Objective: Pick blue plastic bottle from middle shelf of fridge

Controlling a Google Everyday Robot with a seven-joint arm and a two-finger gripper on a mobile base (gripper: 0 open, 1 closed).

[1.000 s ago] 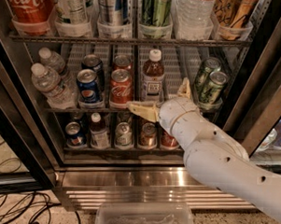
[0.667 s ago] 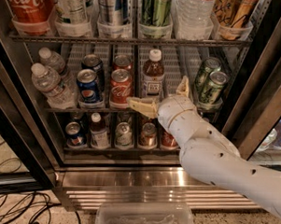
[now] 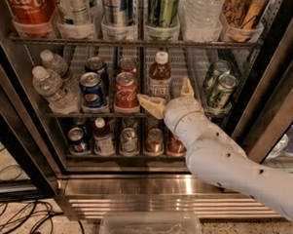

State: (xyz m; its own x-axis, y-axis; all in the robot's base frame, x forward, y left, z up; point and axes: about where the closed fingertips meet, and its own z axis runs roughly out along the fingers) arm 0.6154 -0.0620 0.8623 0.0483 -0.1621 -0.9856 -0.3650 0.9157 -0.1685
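Observation:
The blue plastic bottle (image 3: 159, 76), with dark brown liquid, a white cap and a white label, stands upright at the front of the middle shelf (image 3: 175, 66) in the open fridge (image 3: 264, 99). My gripper (image 3: 169, 96) is open right in front of the bottle's lower half. One tan finger (image 3: 151, 105) lies to the bottle's lower left and the other (image 3: 187, 87) stands to its right. The fingers are not closed on it. My white arm (image 3: 222, 161) reaches in from the lower right.
On the middle shelf, a Coca-Cola can (image 3: 126, 91) and a Pepsi can (image 3: 92, 91) stand left of the bottle, water bottles (image 3: 52, 88) at far left, green cans (image 3: 220, 90) on the right. Cans fill the shelf below (image 3: 128, 140). A clear bin (image 3: 151, 226) sits on the floor.
My gripper and arm have moved slightly left and inward toward the bottle. The fingers stay spread. The bottle has not moved.

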